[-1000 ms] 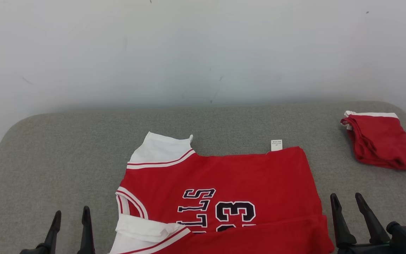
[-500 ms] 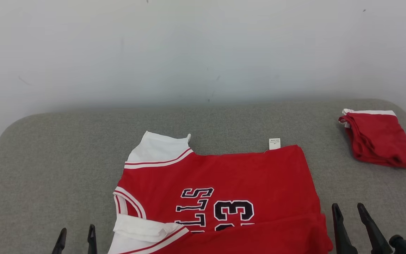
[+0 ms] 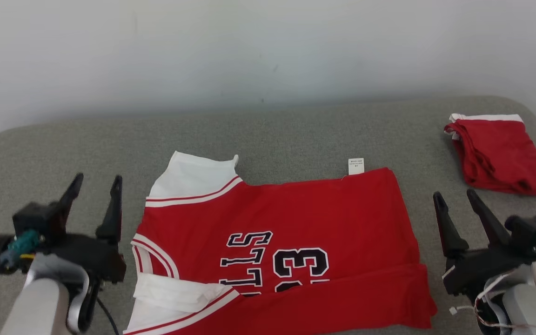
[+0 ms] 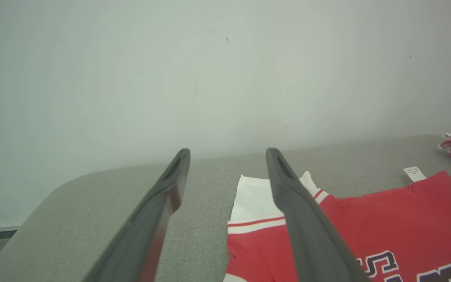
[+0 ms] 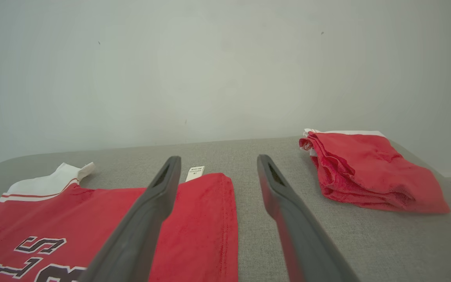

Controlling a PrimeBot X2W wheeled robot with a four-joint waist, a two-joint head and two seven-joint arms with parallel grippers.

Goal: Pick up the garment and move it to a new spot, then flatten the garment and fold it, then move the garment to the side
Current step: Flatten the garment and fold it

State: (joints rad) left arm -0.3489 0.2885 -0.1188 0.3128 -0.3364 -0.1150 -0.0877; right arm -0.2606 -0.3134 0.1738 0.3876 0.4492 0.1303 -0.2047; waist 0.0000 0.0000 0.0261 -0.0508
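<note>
Garment (image 3: 286, 223), a red jersey with white trim and dark lettering, lay spread on the grey padded table (image 3: 296, 130), its nearest edge folded over in a strip across the numbers. The left gripper (image 3: 98, 177) stood just beside the white-trimmed armhole and the right gripper (image 3: 454, 193) just beside the hem, both with fingers spread wide and nothing between them. Farther back a small white label (image 3: 356, 166) stuck out from the jersey's far edge. Toward the far right corner sat a folded red bundle (image 3: 500, 158), well apart, with the pale wall (image 3: 249, 46) behind
</note>
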